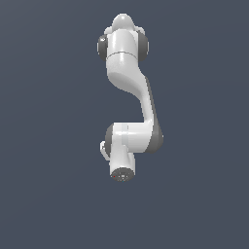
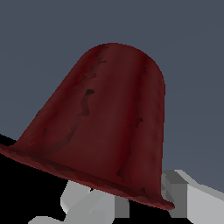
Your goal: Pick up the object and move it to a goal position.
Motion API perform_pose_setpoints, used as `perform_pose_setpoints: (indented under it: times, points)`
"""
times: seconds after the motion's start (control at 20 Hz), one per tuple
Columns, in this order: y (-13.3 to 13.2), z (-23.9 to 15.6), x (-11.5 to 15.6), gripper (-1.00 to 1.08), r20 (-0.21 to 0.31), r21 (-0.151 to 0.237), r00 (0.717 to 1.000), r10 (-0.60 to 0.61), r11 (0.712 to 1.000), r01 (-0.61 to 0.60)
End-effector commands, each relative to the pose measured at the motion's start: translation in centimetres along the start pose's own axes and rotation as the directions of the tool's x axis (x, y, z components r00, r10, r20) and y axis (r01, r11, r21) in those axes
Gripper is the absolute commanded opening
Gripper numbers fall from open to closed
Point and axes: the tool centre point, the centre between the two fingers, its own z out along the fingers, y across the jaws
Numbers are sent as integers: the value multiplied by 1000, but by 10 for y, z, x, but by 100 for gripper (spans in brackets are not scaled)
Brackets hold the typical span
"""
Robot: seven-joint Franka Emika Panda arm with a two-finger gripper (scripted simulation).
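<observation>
Flat slate-grey ground surrounds our white arm [image 1: 127, 97]. At the gripper [image 1: 121, 174] we see the dark red object [image 2: 105, 127] close against the grey fingers [image 2: 175, 183]; whether they clamp it we cannot tell.

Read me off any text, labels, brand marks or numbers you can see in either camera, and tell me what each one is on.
None: no text, label, number or sign can be read in either view.
The dark red object fills the wrist view: only cracks and scuffs on it, no lettering.
The white arm in the exterior view carries no readable markings.
The background is plain grey-blue.
</observation>
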Motion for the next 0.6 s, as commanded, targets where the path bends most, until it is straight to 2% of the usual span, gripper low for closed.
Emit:
perform_pose_setpoints:
  times: [0.0, 0.25, 0.55]
  points:
    - [-1, -5, -1, -100, -15, -8, 1000, -3, 1000, 2]
    - [-5, -20, -2, -100, -73, -39, 997, -13, 999, 10]
    - [-13, -49, -8, -100, -180, -99, 983, -38, 995, 21]
